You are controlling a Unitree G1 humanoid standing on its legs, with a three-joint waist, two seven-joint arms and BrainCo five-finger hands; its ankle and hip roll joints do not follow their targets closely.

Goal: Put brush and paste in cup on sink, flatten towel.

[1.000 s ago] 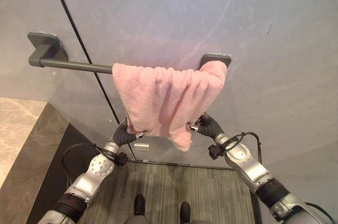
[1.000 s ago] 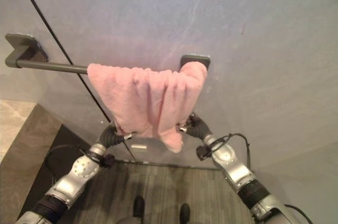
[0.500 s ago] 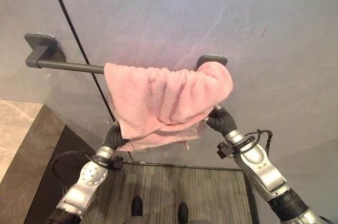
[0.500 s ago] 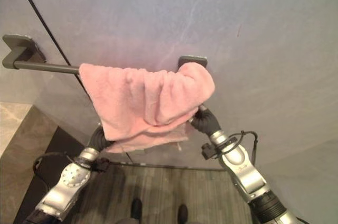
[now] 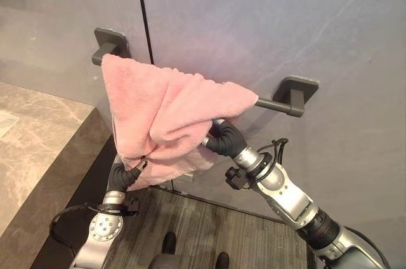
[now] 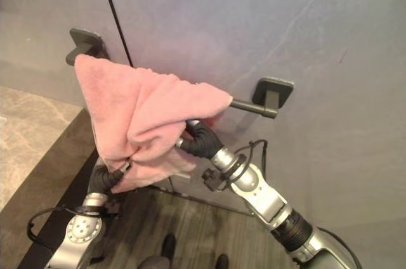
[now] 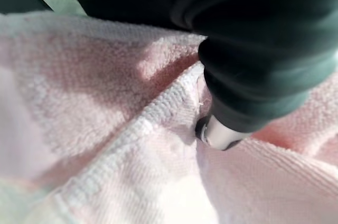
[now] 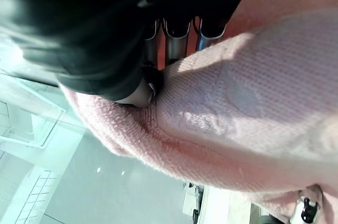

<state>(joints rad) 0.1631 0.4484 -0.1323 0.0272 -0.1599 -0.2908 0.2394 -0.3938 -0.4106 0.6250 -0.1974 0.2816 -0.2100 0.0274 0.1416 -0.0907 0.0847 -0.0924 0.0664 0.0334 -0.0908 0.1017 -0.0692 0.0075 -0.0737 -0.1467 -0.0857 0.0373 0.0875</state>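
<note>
A pink towel (image 5: pixel 165 110) hangs bunched over the left end of a dark grey wall bar (image 5: pixel 276 105), against its left bracket (image 5: pixel 109 39). My left hand (image 5: pixel 122 174) is at the towel's lower left corner, which is drawn to a point there. In the left wrist view the cloth (image 7: pixel 105 129) gathers round one silver tip (image 7: pixel 219 133) of that hand. My right hand (image 5: pixel 223 137) reaches under the towel's right side and lifts it. Its fingers (image 8: pixel 177 36) pass behind a fold, and the thumb (image 8: pixel 142 92) presses the front.
The bar's right stretch up to the right bracket (image 5: pixel 298 88) is bare. A marble counter (image 5: pixel 38 136) stands at the left, with a dark panel below it. Ribbed dark flooring (image 5: pixel 209 231) lies under the bar. A black seam (image 5: pixel 144 15) runs down the grey wall.
The towel has slid from the bar's right end to its left end. Both hands went left with it, the right one lifting its side. The camera has also shifted.
</note>
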